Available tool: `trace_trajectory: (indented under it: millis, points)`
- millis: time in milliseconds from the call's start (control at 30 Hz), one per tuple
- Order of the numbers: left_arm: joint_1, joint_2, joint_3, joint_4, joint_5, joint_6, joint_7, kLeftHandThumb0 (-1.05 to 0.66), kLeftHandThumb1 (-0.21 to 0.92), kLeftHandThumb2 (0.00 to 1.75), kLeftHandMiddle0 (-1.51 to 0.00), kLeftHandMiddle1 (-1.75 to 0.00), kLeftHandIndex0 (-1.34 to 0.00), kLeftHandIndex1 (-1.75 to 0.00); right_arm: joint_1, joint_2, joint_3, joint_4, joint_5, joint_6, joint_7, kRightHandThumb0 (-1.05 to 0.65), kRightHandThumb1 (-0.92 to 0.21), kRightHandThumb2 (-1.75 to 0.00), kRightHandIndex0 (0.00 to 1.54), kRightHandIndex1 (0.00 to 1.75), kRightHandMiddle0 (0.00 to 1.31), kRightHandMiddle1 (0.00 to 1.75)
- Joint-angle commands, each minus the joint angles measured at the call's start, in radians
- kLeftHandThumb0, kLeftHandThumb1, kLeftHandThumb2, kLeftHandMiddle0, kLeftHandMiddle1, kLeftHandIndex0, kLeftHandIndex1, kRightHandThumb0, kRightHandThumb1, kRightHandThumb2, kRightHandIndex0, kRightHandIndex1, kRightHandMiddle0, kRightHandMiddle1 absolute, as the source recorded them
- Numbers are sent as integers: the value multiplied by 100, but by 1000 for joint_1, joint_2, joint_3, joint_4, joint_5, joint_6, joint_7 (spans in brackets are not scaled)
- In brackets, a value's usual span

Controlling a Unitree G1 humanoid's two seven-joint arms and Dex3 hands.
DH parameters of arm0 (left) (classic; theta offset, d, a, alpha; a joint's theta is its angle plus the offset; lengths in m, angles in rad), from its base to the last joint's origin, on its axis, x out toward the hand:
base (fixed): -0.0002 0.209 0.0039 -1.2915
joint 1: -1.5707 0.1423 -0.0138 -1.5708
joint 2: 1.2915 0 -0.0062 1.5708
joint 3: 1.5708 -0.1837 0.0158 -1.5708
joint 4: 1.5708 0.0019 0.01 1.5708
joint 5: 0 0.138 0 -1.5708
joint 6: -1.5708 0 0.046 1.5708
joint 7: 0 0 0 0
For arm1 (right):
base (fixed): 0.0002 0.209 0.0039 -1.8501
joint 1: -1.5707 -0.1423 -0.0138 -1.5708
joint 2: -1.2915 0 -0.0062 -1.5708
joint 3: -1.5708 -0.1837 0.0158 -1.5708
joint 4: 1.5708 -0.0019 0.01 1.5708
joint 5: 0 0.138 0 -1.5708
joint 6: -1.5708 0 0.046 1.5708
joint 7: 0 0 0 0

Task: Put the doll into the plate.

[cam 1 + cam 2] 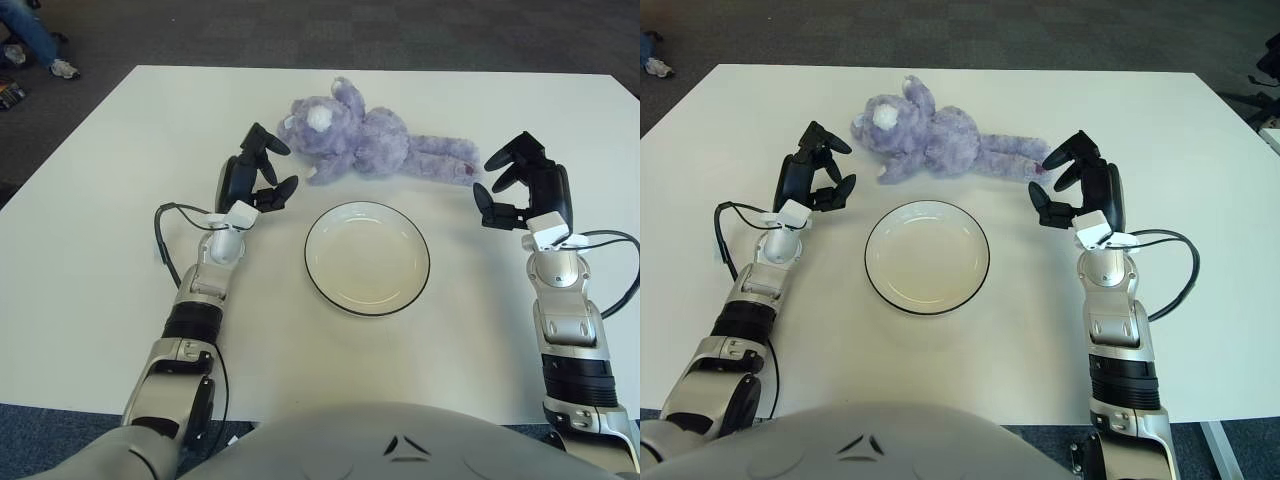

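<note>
Silver jointed arms, black 3-finger hands, white wrist clips, black cables

White table (120, 200) spans most of view, under and beyond both hands. Dark grey carpet floor (300, 30) past its far edge. Person's leg and shoe (45, 50) at far left corner.

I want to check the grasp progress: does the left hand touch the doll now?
Apart. In the left eye view, bare table shows between the left hand, fingers open, and the doll's head.
</note>
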Motion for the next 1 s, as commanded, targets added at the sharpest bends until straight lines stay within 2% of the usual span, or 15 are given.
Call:
trace_trajectory:
  millis: [0, 133, 267, 467, 667, 800, 967]
  points:
    - [-28, 44, -10, -8, 39, 15, 13, -54, 71, 74, -29, -110, -4, -122, -10, -31, 18, -23, -62, 8, -1, -56, -62, -75, 122, 175, 6, 127]
    - [-42, 87, -11, -78, 66, 125, -48, -64, 62, 75, -21, -88, -1, -95, -19, -42, 35, -40, -120, 26, 1, -67, -57, -74, 120, 175, 1, 109]
    - [-70, 126, -26, -114, 94, 206, -96, -69, 57, 73, -18, -82, 0, -81, -36, -45, 55, -69, -168, 66, 20, -71, -55, -72, 115, 175, 0, 102]
    - [-156, 173, -68, -65, 176, 264, -81, -75, 55, 71, -9, -75, 0, -62, -85, -71, 79, -57, -205, 79, 49, -77, -52, -68, 103, 175, 0, 94]
    - [-189, 195, -99, -51, 220, 294, -59, -78, 54, 69, -4, -69, 0, -56, -120, -105, 97, -30, -212, 53, 73, -77, -49, -66, 97, 175, 0, 89]
    - [-226, 216, -122, -45, 256, 321, -53, -75, 52, 70, -2, -62, 0, -47, -151, -140, 113, -6, -208, 51, 119, -76, -47, -67, 79, 175, 0, 79]
    - [-250, 228, -149, -59, 305, 378, -54, -74, 51, 72, -1, -45, 0, -29, -192, -186, 138, 45, -220, 8, 141, -80, -51, -64, 62, 175, 0, 59]
